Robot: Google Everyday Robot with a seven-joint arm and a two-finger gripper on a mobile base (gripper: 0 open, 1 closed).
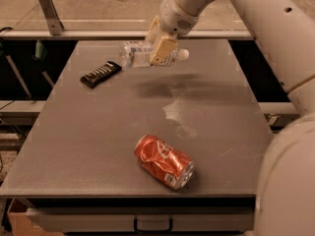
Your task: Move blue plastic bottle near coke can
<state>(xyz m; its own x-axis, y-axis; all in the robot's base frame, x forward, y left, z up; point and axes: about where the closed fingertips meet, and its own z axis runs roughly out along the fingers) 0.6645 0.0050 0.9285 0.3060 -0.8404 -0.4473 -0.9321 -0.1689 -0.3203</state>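
Over the far edge of the desk point(88, 132), about midway along it: gripper point(161, 50) clamped across the blue plastic bottle point(135, 54), which lies horizontal in the grasp, white cap to the right, clear of the surface judging by the shadow below it. Coke can point(165, 161) lies crushed on its side near the front edge, well apart from the bottle. Dark snack bar point(101, 73) sits toward the far left corner. Step in hand looks like the carry. Next move calls for travel toward the front edge, then lowering just beside the can without knocking it
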